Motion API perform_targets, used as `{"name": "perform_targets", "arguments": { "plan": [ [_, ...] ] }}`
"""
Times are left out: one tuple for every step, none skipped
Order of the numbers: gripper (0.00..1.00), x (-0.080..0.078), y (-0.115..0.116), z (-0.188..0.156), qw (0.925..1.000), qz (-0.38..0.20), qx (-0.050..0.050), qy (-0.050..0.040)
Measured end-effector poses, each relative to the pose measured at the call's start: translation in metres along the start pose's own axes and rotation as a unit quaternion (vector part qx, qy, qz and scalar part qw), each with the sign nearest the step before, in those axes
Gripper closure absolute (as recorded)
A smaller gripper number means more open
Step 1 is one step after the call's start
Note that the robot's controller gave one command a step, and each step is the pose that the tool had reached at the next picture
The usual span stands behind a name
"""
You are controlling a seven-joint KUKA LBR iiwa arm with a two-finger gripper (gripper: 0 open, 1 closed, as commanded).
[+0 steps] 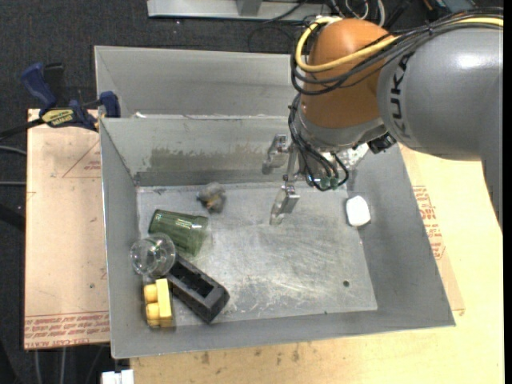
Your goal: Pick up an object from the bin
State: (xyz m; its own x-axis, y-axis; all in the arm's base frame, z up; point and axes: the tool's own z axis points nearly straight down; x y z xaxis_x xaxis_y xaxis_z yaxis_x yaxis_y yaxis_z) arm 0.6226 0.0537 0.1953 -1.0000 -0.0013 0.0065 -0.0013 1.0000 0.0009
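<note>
The end effector point(280, 178) hangs inside the bin point(240, 82), near the middle of the back wall, below the orange cover point(346, 70) on the wrist of the grey arm point(452, 90). Its two metal fingers point(283, 204) stand apart, one nearer the back wall and one further out over the floor, and nothing sits between them. Below it lies only bare, scratched bin floor, so no one thing can be named as its pick.

The nearest things lie on either side. A small grey-brown lump point(212, 197) rests to its left, close to the foot of the back wall. A small white piece point(358, 211) with rounded corners rests to its right, just beside the right wall.

The rest are gathered in the left front corner, well apart from the end effector. A green cup point(178, 224) lies on its side, with a clear glass point(152, 256) touching it in front. A black box point(197, 290) lies aslant beside the glass, and a yellow block point(158, 303) sits against its left end
</note>
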Motion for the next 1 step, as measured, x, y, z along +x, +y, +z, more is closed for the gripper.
{"name": "perform_targets", "arguments": {
  "plan": [
    [0.0,-0.0014,-0.0003,-0.0051,1.0,0.001,0.0,-0.004]
  ]
}}
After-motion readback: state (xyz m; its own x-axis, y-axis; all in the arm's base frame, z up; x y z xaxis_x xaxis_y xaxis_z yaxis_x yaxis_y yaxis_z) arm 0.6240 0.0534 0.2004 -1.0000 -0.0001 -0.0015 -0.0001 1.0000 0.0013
